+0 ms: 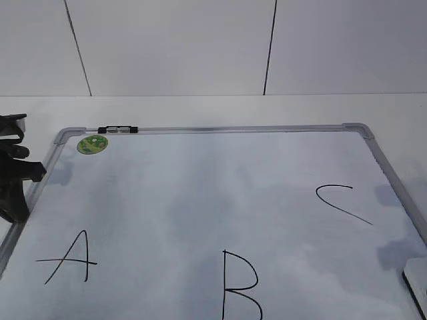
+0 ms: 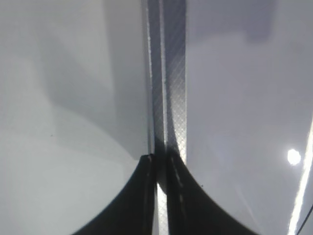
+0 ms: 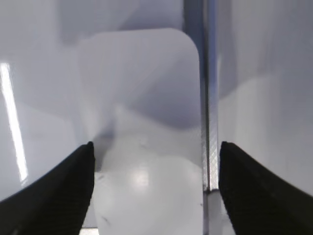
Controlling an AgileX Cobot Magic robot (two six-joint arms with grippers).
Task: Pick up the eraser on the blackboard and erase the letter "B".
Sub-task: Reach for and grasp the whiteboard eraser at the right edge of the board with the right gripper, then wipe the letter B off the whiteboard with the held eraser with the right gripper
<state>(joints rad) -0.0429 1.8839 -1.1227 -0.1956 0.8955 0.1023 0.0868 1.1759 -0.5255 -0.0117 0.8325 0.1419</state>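
The blackboard (image 1: 220, 193) is a white dry-erase board with a silver frame, lying flat. The letter "B" (image 1: 239, 287) is drawn in black at its near middle, cut off by the picture's lower edge. The eraser (image 1: 417, 279), a white block with a black underside, lies at the board's near right edge. In the right wrist view the eraser (image 3: 142, 98) lies next to the frame (image 3: 208, 98). My right gripper (image 3: 155, 152) is open, one jaw on each side of it. My left gripper (image 1: 13, 183) is shut and empty above the board's left frame (image 2: 171, 73).
The letter "A" (image 1: 70, 257) is at the near left and the letter "C" (image 1: 340, 200) at the right. A round green sticker (image 1: 92, 143) and a black clip (image 1: 117, 129) sit at the board's far left corner. A white table and wall lie beyond.
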